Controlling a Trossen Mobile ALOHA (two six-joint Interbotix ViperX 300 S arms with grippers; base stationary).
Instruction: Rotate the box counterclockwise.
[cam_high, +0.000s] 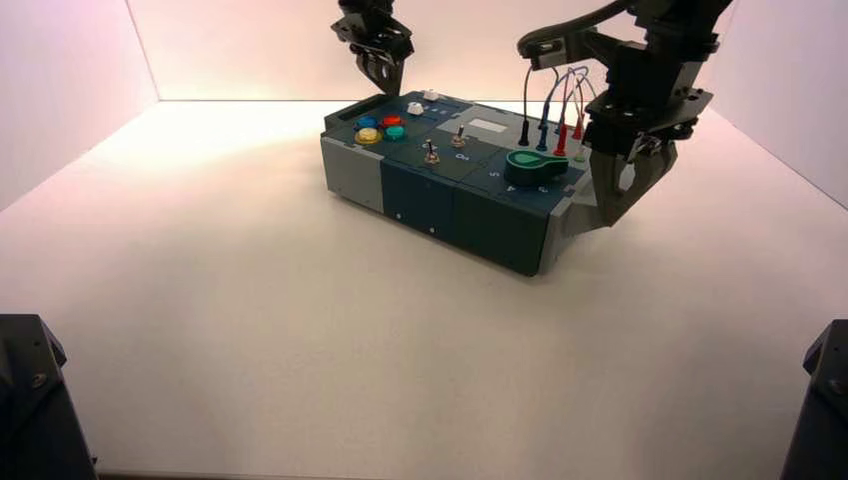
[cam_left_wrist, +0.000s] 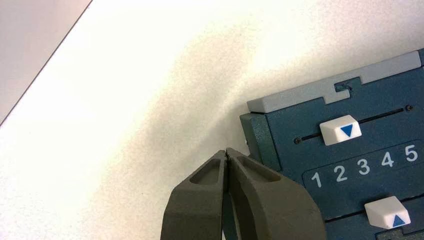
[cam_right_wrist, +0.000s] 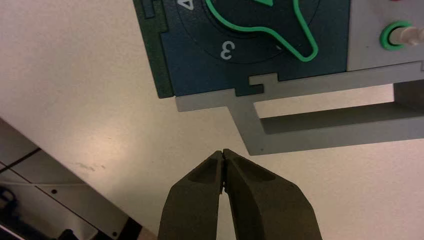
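So I've got the big dark teal and grey rectangular panel box (cam_high: 455, 215) sitting at an angle on the pale tabletop (cam_high: 300, 360), over toward the far side, with its right end nearer the high camera than its left.

My left gripper, dark with tapered fingers (cam_left_wrist: 226, 155), is at the box's far left corner, by the left end, jaws closed with nothing between them. Two white slider caps (cam_left_wrist: 341, 130) show in that wrist cam, the one by the grey edge sitting between 2 and 3.

My right gripper, same dark tapered type (cam_right_wrist: 223, 156), hangs just off the right end, near the grey end handle (cam_right_wrist: 340, 132). Jaws closed there too, nothing in them.

Up top, the left part has four round buttons: blue (cam_high: 367, 123), red (cam_high: 392, 121), yellow (cam_high: 368, 135) and green (cam_high: 394, 132). Two metal toggle switches (cam_high: 431, 153) stand mid-panel, then a green pointer knob (cam_high: 535, 166) and looped wires with plugs (cam_high: 562, 105) toward the right end.
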